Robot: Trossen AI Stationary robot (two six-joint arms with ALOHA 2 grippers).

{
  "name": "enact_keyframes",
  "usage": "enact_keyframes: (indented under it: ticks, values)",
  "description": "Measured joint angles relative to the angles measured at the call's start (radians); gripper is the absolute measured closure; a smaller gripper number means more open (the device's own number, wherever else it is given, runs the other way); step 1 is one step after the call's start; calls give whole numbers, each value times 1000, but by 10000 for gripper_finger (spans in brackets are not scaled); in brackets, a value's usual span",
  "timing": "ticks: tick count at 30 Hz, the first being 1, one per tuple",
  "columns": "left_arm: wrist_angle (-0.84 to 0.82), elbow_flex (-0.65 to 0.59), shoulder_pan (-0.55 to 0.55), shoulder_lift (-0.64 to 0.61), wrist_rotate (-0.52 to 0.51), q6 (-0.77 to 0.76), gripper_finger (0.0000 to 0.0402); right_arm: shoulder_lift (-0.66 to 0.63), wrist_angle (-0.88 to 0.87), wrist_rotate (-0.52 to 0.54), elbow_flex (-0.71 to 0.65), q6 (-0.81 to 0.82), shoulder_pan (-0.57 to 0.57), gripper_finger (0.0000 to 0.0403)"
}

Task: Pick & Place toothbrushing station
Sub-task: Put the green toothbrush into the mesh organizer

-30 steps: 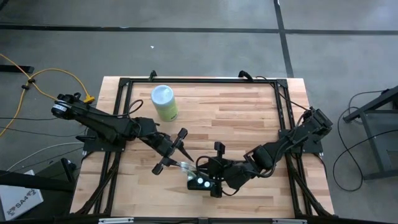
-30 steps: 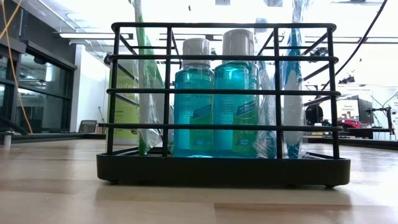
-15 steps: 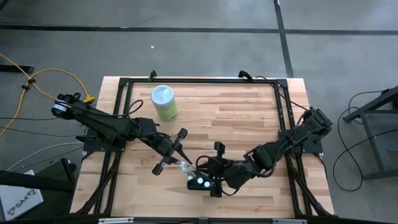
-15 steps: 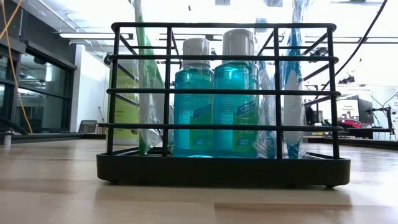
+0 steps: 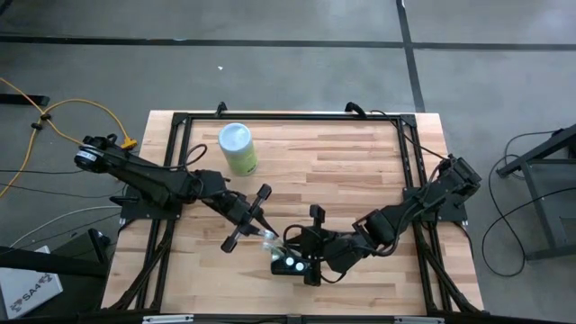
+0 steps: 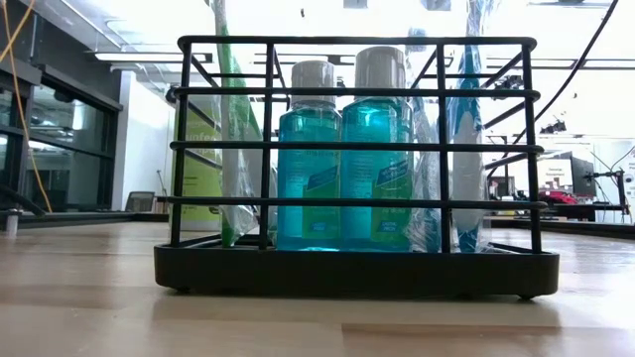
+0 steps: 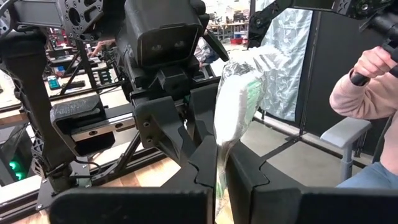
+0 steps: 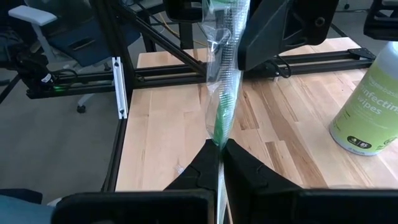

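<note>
A: What can go wrong here, do you think?

B: Both claws pinch the same wrapped toothbrush [image 8: 222, 93], the green one in clear plastic. If one arm pulls while the other does not let go, I think the wrapper tears or the brush bends. The plastic is also slippery, so it may slide out.

A: So the left gripper [image 7: 221, 168] is closed?

B: Yes, its fingers are pressed together on the wrapped toothbrush, which stands up between them. The right gripper [image 8: 219, 155] is closed on the same brush, at its other end, and the two claws face each other, very near.

A: And the toothbrushing station?

B: From above I see a small black block [image 5: 292, 264] with pale round spots on top, just under and beside the right gripper, near the table's front edge. I take that for the station. Whether the claw touches it, I cannot tell.

A: The green canister?

B: The wipes canister [image 5: 238, 148] stands well apart from both claws, toward the far side of the wooden table [image 5: 351, 162]. A wire rack [image 6: 355, 159] with two blue mouthwash bottles [image 6: 342, 159] fills the low camera.
</note>
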Motion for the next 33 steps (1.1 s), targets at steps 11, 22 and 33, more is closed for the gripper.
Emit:
enact_keyframes:
  ticks: [11,22,33]
  values:
    - [0,0,-18,0,-31,4,396,0,1,-1,0,-5,1,364]
    - [-3,0,-18,0,-31,-4,397,0,1,1,0,-6,0,326]
    - [-6,0,-18,0,-34,-4,397,0,2,-3,0,-6,0,287]
